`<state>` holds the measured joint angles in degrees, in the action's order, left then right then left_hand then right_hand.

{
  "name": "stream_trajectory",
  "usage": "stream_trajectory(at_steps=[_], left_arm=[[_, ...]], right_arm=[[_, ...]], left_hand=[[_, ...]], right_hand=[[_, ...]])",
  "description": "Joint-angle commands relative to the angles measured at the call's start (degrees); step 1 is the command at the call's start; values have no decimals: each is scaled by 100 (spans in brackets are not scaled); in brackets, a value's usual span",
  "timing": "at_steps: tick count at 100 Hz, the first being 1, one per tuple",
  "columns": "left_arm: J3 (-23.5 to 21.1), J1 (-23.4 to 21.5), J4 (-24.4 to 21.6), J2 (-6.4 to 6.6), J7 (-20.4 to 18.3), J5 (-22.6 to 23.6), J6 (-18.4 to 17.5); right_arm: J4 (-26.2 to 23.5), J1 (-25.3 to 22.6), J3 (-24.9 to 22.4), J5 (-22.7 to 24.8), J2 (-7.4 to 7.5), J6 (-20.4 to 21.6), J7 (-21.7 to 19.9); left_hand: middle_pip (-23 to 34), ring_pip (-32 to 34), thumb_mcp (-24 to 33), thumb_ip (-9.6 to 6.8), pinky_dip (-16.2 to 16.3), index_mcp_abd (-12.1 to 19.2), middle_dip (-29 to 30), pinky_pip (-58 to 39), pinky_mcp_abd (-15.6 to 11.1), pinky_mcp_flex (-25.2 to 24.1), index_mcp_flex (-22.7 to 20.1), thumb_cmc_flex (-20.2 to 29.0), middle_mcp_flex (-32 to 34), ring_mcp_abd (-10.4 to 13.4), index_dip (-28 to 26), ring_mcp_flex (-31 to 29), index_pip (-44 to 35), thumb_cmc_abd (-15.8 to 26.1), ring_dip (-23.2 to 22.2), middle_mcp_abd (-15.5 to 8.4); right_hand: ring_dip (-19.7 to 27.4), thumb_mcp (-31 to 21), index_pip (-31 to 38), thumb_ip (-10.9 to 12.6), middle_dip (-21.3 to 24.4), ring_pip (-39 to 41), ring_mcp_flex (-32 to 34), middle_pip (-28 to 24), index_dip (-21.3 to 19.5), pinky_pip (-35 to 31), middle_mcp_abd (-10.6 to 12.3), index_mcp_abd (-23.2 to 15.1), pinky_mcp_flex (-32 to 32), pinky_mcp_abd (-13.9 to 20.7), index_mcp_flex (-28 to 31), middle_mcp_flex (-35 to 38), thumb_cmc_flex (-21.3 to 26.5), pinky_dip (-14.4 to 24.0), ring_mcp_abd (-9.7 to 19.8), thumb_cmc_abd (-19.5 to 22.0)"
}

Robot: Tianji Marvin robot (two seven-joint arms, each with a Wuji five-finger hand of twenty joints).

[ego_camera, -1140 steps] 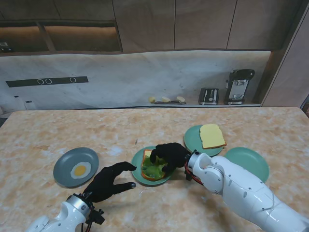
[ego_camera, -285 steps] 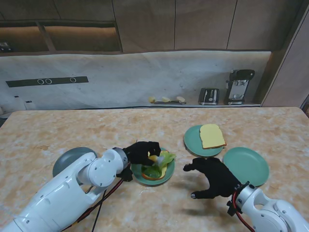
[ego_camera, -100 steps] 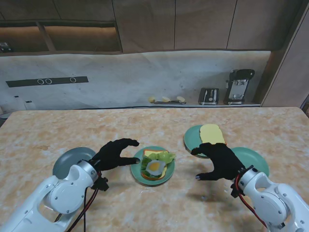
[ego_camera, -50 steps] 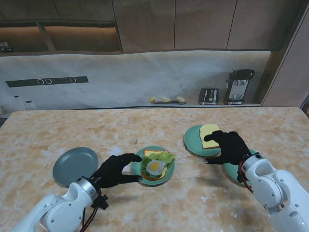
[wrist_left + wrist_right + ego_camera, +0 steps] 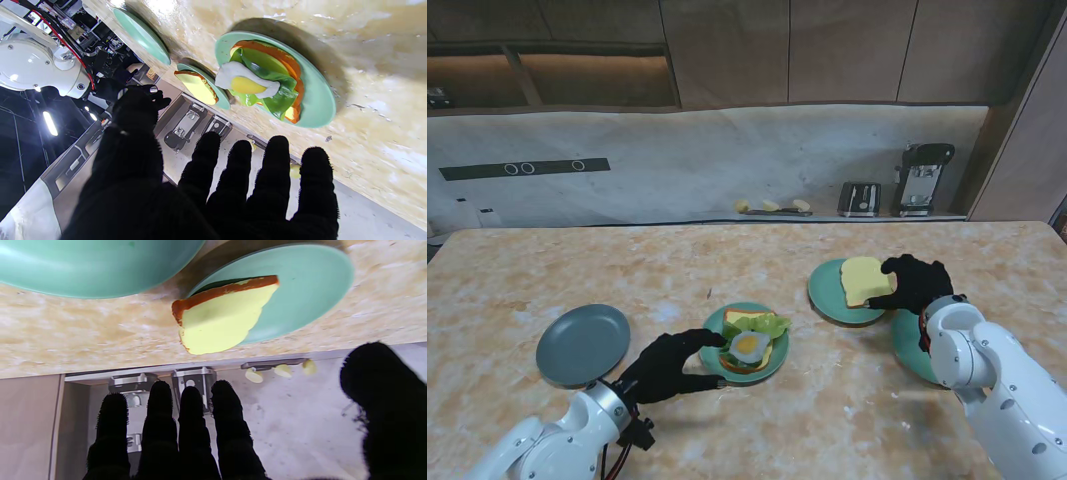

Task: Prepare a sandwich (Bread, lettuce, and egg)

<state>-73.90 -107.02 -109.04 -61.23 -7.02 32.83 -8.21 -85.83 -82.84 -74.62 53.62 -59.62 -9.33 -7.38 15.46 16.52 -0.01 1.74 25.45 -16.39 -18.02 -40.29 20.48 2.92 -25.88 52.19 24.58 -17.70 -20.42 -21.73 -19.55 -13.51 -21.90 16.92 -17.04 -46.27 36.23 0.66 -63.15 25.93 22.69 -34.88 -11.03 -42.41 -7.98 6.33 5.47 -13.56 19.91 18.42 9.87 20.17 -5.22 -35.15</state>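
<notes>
A green plate (image 5: 777, 358) in the middle holds a bread slice (image 5: 739, 319) with lettuce (image 5: 768, 325) and a fried egg (image 5: 748, 346) stacked on it; the egg (image 5: 245, 83) lies on top. My left hand (image 5: 670, 366) hovers open at that plate's near-left rim, holding nothing. A second bread slice (image 5: 862, 280) lies on another green plate (image 5: 827, 298) to the right. My right hand (image 5: 915, 282) is open at that slice's right edge, fingers spread. In the right wrist view the slice (image 5: 220, 320) lies just beyond the fingertips (image 5: 227, 390), not held.
A bare grey plate (image 5: 583, 343) sits at the left. A third green plate (image 5: 905, 340) lies partly under my right forearm. A toaster (image 5: 859, 198) and a coffee machine (image 5: 921, 178) stand on the back counter.
The egg went from the grey plate onto the lettuce. In the last half second my right hand shifted right, to the second slice's right edge. My left hand stayed beside the centre plate.
</notes>
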Motion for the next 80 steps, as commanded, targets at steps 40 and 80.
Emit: stream_trajectory(at_steps=[40,80], left_arm=[[10,-5,7,-12,-102,20,117],[75,125,70,3,-194,40,228]], right_arm=[[1729,1313,928,-586,-159,-475,280],[2820,2200,1824,-1315,-363,-787,610]], left_hand=[[37,-10,-101,-18,81,95,-57,-136,50,-46,-23,-49,123,30,-26,-87,108,201,-45,-145],[42,5,-99,-17,119,98,-79,-148,49,-45,-31,-1,134,23,-45,-92,85,202,-65,-145]], right_hand=[[-203,38,-21,-230,4437,244,180,-197,4,-775,-150,396,16,85,131,206,-368,-145,-80,-44],[-272,43,-28,-287,4416,393,317,-244,5,-1098,-298,588,158,114,342,390,-527,-193,-208,-12]])
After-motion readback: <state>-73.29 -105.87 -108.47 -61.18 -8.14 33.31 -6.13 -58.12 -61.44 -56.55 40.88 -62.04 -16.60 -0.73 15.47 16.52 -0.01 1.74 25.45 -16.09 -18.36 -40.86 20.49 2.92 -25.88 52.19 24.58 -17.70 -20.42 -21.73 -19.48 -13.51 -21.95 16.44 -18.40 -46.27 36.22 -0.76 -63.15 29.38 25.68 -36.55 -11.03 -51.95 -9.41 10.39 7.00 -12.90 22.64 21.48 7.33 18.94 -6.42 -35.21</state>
